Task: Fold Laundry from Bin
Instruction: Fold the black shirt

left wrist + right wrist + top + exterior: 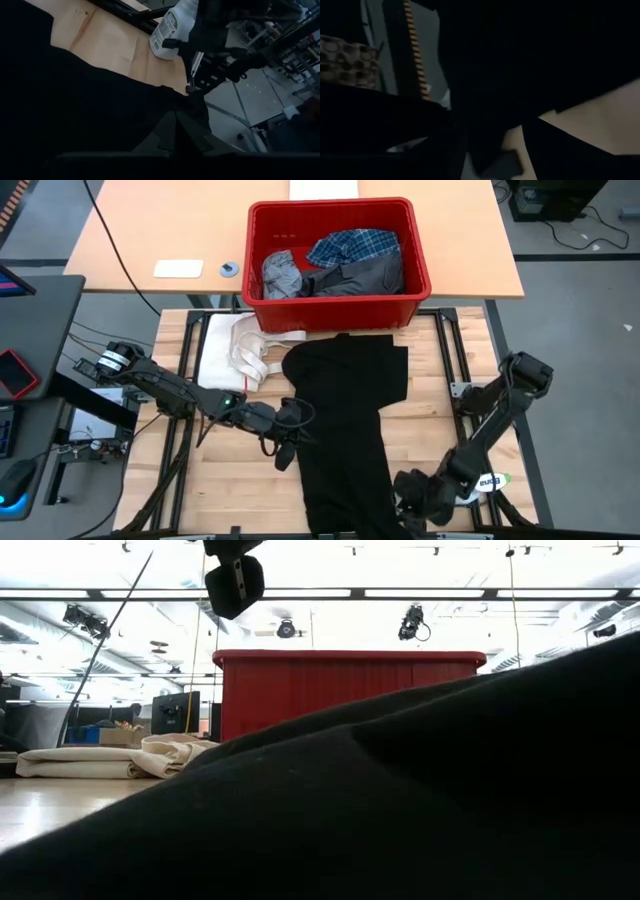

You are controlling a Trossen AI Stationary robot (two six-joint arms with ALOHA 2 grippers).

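Note:
The large black garment [345,420] lies spread on the wooden table, its far end touching the red bin [340,308]; it fills the low view's foreground [450,790]. In the bin lie a plaid shirt [355,245], a light grey piece [280,272] and a dark grey one [365,278]. My left gripper [285,442] is shut and hovers over the black garment's left edge, well above the table [235,585]. My right gripper [405,492] stands open, tilted down at the garment's near right edge [512,145]. Whether it touches the cloth, I cannot tell.
A cream-white cloth with strap loops [240,350] lies folded at the table's far left, beside the bin. A white bottle [490,480] lies at the table's right edge, next to my right arm. Bare wood shows left of the black garment.

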